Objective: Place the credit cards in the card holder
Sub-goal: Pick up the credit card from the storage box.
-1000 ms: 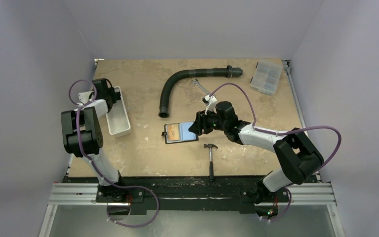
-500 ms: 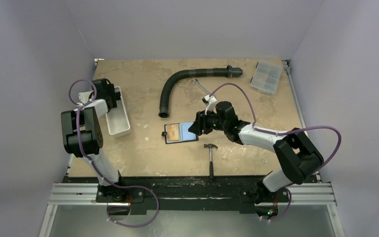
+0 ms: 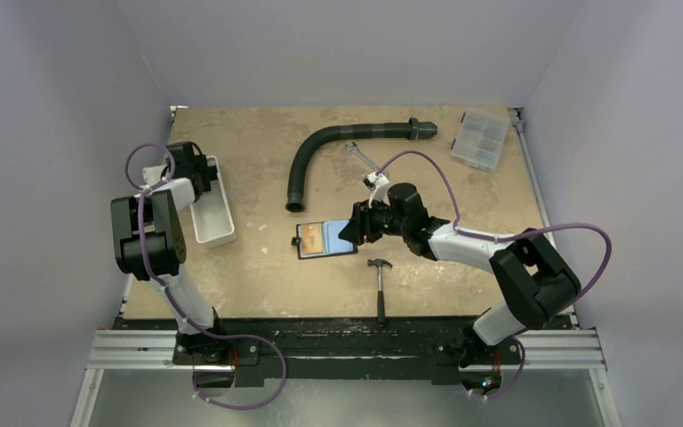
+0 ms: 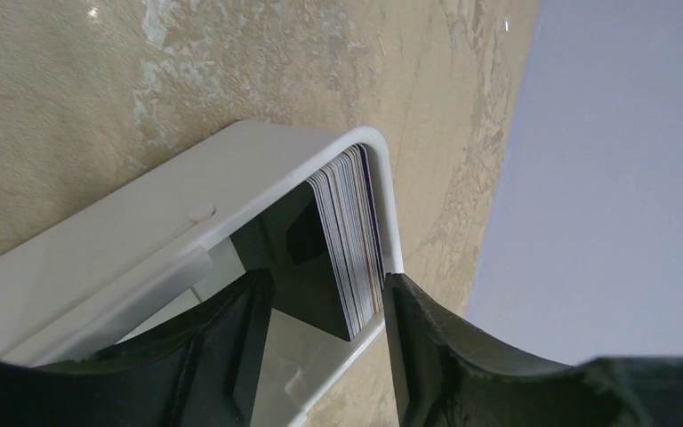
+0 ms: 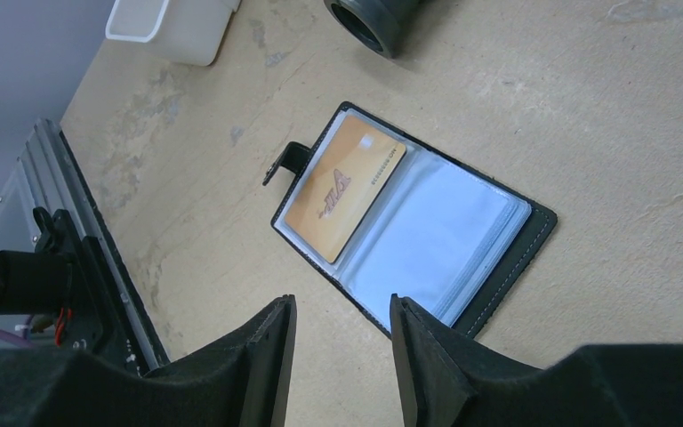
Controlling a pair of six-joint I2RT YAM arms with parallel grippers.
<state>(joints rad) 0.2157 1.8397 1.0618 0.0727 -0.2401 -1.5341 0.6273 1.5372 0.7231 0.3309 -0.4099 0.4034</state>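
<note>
The card holder [image 3: 325, 238] lies open on the table; in the right wrist view [image 5: 445, 240] it shows an orange card [image 5: 345, 187] in its left pocket and empty clear pockets on the right. My right gripper [image 3: 353, 231] hovers open and empty over its near edge [image 5: 342, 307]. The credit cards [image 4: 351, 236] stand on edge as a stack at the end of the white tray [image 4: 231, 169]. My left gripper [image 3: 203, 173] is open at that tray end; in the left wrist view [image 4: 327, 294] the jaws straddle the stack, with a gap on the left side.
A hammer [image 3: 380, 280] lies near the front edge. A curved black hose [image 3: 320, 151] and a wrench [image 3: 362, 158] lie behind the card holder. A clear compartment box [image 3: 480, 138] sits at the back right. The white tray [image 3: 218, 222] runs along the left side.
</note>
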